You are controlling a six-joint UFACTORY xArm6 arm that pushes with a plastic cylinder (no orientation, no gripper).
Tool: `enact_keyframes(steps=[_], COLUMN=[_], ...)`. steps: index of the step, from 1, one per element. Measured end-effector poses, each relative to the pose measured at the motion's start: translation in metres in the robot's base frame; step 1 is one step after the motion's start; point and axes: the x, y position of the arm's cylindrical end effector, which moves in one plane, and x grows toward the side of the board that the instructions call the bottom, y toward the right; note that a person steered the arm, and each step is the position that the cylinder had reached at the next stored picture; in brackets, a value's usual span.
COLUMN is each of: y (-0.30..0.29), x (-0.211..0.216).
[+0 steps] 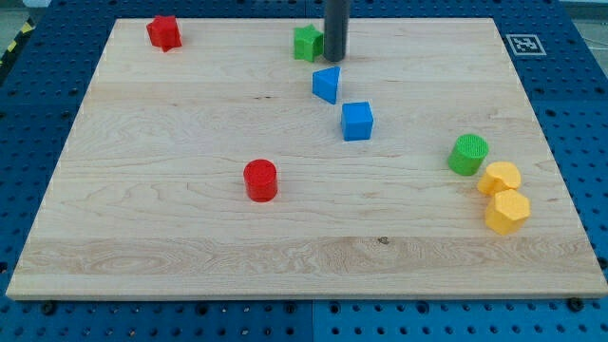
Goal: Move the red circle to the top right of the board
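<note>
Pale wood board (190, 237) sitting on a blue pegboard bench (570, 66), with a black-and-white marker tag (522, 44) by the top right corner. The tip (334, 59) is down near the top edge, right beside the green star (306, 43), holding nothing since it's just a bare rod. The red circle (260, 180) sits left of centre, well apart from it. Red star (163, 32) is at the top left corner; blue wedge (327, 84) and blue cube (357, 121) are mid-board; green cylinder (468, 154) and two yellow blocks (500, 178) (507, 211) are near the right edge.

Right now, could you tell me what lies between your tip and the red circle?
The blue wedge: it sits on the way from my tip down-left to the red circle in the camera view. The blue cube sits off to the right.
</note>
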Motion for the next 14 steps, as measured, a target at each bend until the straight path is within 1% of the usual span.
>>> enact_keyframes(steps=[1, 2, 3, 4, 5, 6, 7, 8, 9, 10, 11, 12, 13, 14], y=[0.056, 0.096, 0.120, 0.105, 0.066, 0.008, -0.051, -0.100, -0.171, -0.179, -0.133, -0.051, -0.017, -0.057], x=[0.032, 0.072, 0.125, 0.177, 0.209, 0.227, 0.232, 0.264, 0.269, 0.251, 0.235, 0.233, 0.233, 0.240])
